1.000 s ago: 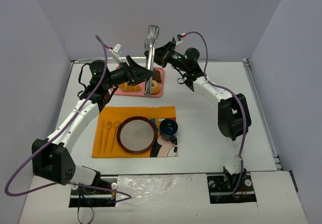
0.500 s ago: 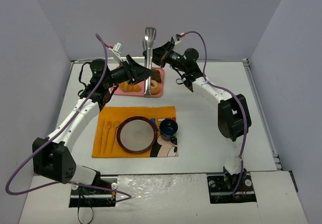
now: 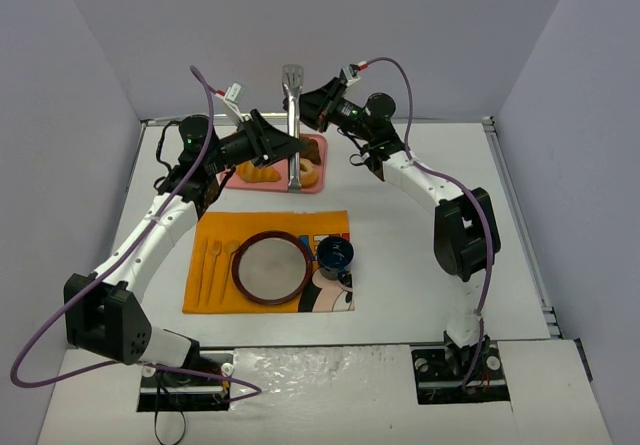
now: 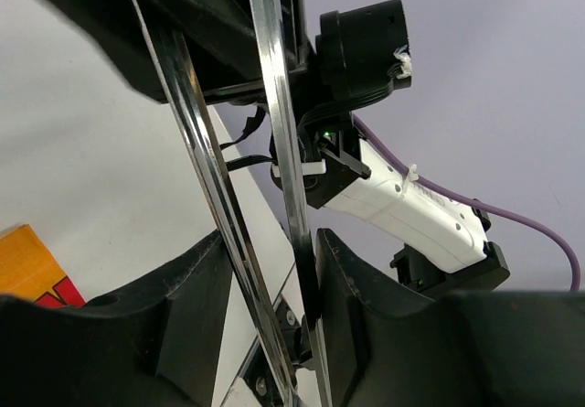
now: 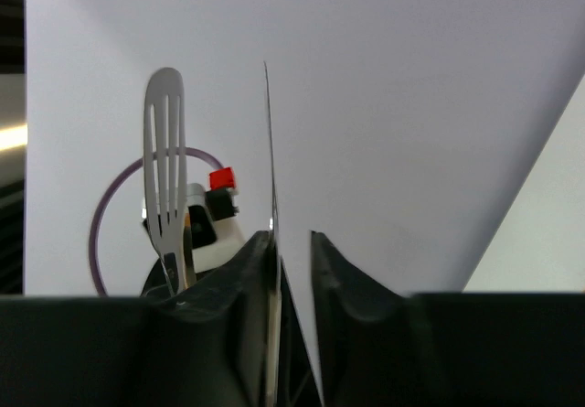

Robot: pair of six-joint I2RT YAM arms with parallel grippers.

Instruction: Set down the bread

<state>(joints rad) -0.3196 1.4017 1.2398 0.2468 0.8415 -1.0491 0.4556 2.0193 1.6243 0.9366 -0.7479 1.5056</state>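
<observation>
Wrist views showing your left gripper (image 4: 272, 242) clamping tongs (image 4: 279, 105), right gripper (image 5: 288, 238) slightly parted, overhead alone showing bread (image 3: 250, 173) lying beneath your left gripper at worktop's (image 3: 400, 265) far edge.

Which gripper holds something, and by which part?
The left gripper clamps the tongs below the middle, across both arms; the right gripper stands open around one arm.

The bread (image 3: 272, 176), a small golden-orange oval bun, lies on the pink tray (image 3: 275, 188), on the near side of the left tool (image 3: 297, 146) and slightly to its left, apart from it.
</observation>
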